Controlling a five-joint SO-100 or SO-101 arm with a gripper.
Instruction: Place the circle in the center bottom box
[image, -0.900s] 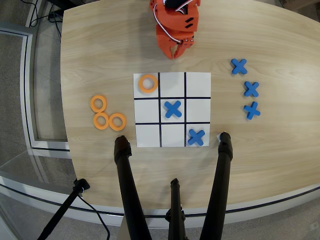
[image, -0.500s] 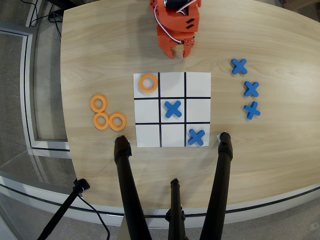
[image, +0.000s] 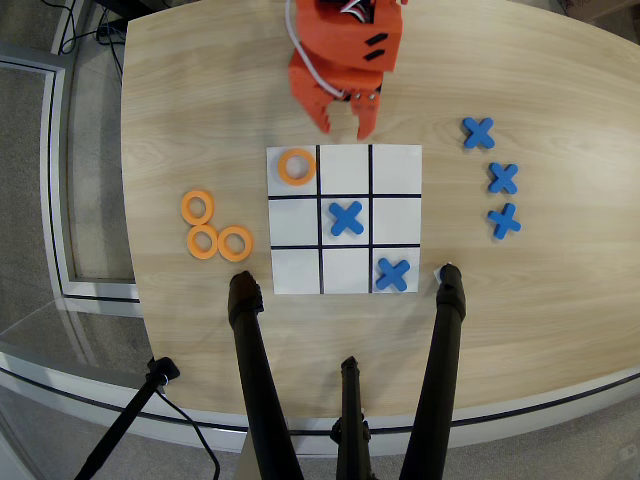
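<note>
**Empty gripper above the grid, no ring picked yet**

Overhead view. The orange gripper (image: 341, 124) sits at 12 o'clock on the wooden worktop (image: 520, 300), just above the top edge of the white grid (image: 345, 219). Its two fingers are spread apart and hold nothing.

Judging by this, the task is at its opening step: reaching for a ring. Three loose orange rings lie in a cluster at 9 o'clock from the grid, well apart from the gripper; the nearest to the grid is the circle (image: 235, 243). A fourth ring (image: 296, 166) already fills the grid's top-left cell. Blue crosses occupy the centre cell (image: 346, 218) and the bottom-right cell (image: 392, 273); three more crosses (image: 502, 178) lie at 3 o'clock.

The target box (image: 346, 270), middle of the 6 o'clock row, is empty.

The next move calls for swinging toward 8 o'clock and descending over a ring's rim.

The circle lies flat and round, so it has no long axis and points nowhere.
</note>
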